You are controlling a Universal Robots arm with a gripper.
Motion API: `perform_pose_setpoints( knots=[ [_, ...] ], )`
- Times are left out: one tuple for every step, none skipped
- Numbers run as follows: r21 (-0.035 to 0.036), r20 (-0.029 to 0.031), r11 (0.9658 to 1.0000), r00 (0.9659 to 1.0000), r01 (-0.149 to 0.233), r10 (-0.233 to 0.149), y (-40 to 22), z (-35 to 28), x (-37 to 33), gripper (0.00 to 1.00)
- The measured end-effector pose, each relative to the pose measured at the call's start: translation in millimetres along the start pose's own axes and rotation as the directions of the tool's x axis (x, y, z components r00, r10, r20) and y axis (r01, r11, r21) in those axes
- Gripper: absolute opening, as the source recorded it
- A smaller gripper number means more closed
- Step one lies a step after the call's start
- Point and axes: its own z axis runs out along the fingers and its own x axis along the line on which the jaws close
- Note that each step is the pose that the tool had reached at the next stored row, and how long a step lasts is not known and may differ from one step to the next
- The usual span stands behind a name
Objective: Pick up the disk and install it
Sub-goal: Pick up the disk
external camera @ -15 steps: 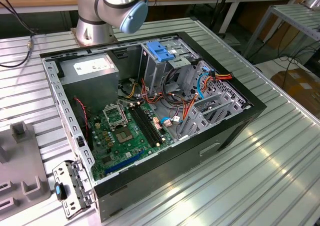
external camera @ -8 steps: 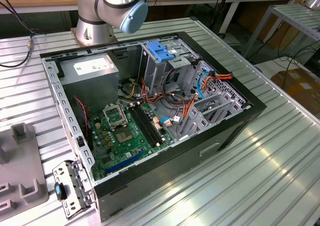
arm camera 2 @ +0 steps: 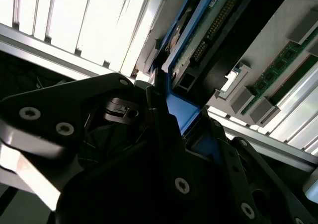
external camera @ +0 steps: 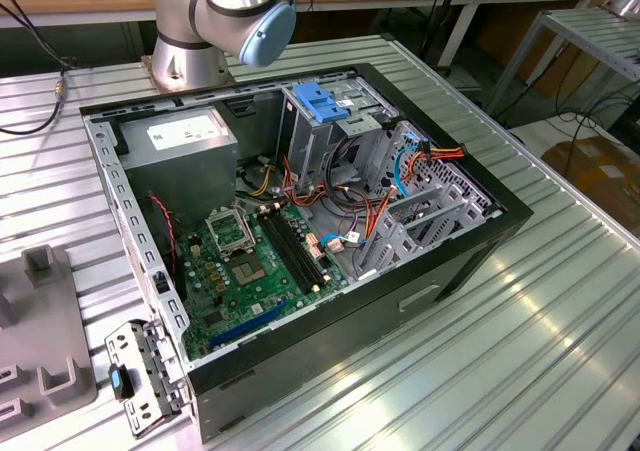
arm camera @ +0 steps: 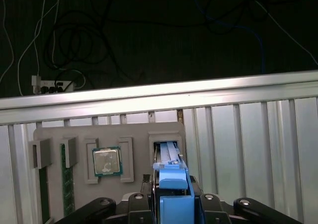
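— Black gripper (arm camera: 174,189), closest to the lens in both wrist views, is clenched on the disk (arm camera: 170,154) by its blue rail.
— So this is the pick-up step?
— I judge so: the grasp is made, the lift not yet done. The disk stands on edge in its pocket of the grey parts tray (arm camera: 134,134) (part of it shows at the exterior view's lower left).
— And the lift?
— It calls for a straight pull, I'd say, so the rails clear the pocket walls.
— What else is in the tray?
— A processor (arm camera: 106,161) and two memory sticks (arm camera: 67,184). The open computer case (external camera: 330,341), mid-frame in the exterior view, holds the motherboard (external camera: 250,261), the power supply (external camera: 180,141) and a blue-topped drive cage (external camera: 325,106) near the upper middle.
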Motion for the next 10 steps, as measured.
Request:
perform_pose_setpoints(
  knots=[
    [0.0,0.0,1.0,1.0,0.009,-0.009,0.0,0.0,0.0,0.37],
    [0.0,-0.0001,0.9998,0.9998,0.019,-0.019,0.0,0.0,0.0,0.37],
    [0.0,-0.0001,0.9996,0.9996,0.028,-0.028,0.0,0.0,0.0,0.37],
    [0.0,-0.0001,0.9994,0.9994,0.035,-0.035,0.0,0.0,0.0,0.37],
    [0.0,-0.0002,0.9991,0.9991,0.042,-0.042,0.0,0.0,0.0,0.37],
    [-0.0001,-0.0002,0.9987,0.9987,0.051,-0.051,0.0,0.0,0.0,0.37],
    [-0.0001,-0.0003,0.9983,0.9983,0.058,-0.058,0.0,0.0,0.0,0.37],
    [-0.0001,-0.0004,0.9975,0.9975,0.071,-0.071,0.0,0.0,0.0,0.37],
    [-0.0001,-0.0004,0.997,0.997,0.078,-0.078,0.0,0.0,0.0,0.37],
    [-0.0002,-0.0004,0.9965,0.9965,0.083,-0.083,0.0,0.0,0.0,0.37]
  ],
)
